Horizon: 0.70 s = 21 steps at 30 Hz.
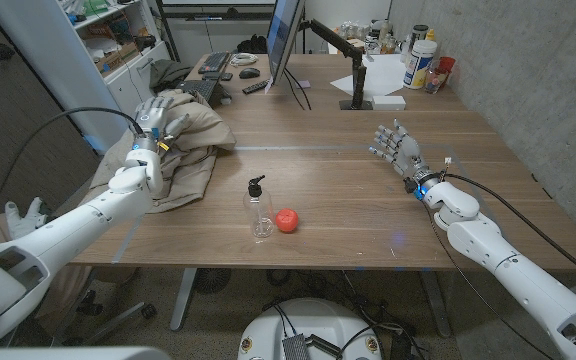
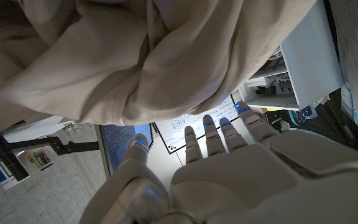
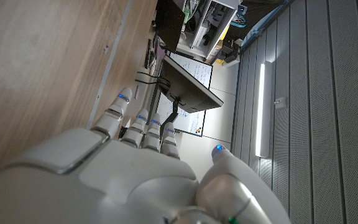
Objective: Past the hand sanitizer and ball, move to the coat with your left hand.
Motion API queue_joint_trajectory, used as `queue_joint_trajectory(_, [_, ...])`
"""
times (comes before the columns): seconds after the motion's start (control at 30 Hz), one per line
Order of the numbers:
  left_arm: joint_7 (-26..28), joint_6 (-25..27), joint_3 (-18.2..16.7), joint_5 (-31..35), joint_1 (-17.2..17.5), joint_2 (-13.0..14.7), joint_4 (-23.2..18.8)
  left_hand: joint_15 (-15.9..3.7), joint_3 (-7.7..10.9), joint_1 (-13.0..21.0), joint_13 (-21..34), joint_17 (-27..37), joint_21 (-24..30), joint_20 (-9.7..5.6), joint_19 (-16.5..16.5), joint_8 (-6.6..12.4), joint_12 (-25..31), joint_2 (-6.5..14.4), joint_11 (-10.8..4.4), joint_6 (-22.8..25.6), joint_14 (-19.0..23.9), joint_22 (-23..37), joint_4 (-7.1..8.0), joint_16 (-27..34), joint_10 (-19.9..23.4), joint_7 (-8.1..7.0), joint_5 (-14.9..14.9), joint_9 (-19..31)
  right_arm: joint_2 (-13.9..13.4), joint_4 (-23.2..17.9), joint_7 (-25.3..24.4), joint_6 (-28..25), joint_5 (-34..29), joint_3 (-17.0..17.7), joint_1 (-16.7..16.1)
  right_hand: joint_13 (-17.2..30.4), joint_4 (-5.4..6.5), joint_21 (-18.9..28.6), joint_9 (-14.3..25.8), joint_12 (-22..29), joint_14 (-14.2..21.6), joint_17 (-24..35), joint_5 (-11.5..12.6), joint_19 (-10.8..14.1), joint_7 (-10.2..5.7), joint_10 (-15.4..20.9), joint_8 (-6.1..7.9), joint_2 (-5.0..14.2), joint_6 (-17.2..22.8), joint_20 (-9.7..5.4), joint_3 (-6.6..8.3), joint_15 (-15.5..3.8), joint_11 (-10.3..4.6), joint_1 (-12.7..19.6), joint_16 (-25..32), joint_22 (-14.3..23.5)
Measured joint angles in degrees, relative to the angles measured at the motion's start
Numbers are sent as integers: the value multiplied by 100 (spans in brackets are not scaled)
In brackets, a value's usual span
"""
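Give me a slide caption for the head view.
Left hand over the beige coat; sanitizer bottle and red ball mid-table.

beige coat (image 1: 183,140), red ball (image 1: 287,220), clear sanitizer btl (image 1: 259,211) — black pump

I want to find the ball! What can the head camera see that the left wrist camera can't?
Only the head view has the red ball, the hand sanitizer beside it, and the right robot hand, open above the table. Only the left wrist view gives a close look at the coat's folds. Both have the beige coat and the open left robot hand.
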Motion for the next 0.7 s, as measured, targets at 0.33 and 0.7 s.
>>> queue_joint_trajectory(0.33, [-8, -17, 64, -3, -54, -43, 74, 0, 0, 0, 0, 0, 0, 2, -2, 0, 0, 0, 0, 0, 0, 0, 0, 0, 0, 0, 5, 0, -1, 6, 7, -11, 0, -4, 7, 0, -16, -23, 0, 0, 0, -3, 0, 0, 0, 0, 0, 0, 0, 0, -16, 0, 0, 0, 0, 0])
queue_joint_trajectory(0.7, [-2, -39, 87, -3, -72, -52, 92, 0, -25, 0, 0, 0, 0, 22, -22, 0, 0, 0, 0, 0, 0, 0, 25, 0, 0, 0, 22, 0, -2, 12, 21, -13, 0, -8, 11, 0, -16, -22, 0, 0, 0, -2, 0, 0, 21, 0, 0, 0, 21, 0, -16, 0, 0, 0, 0, 0])
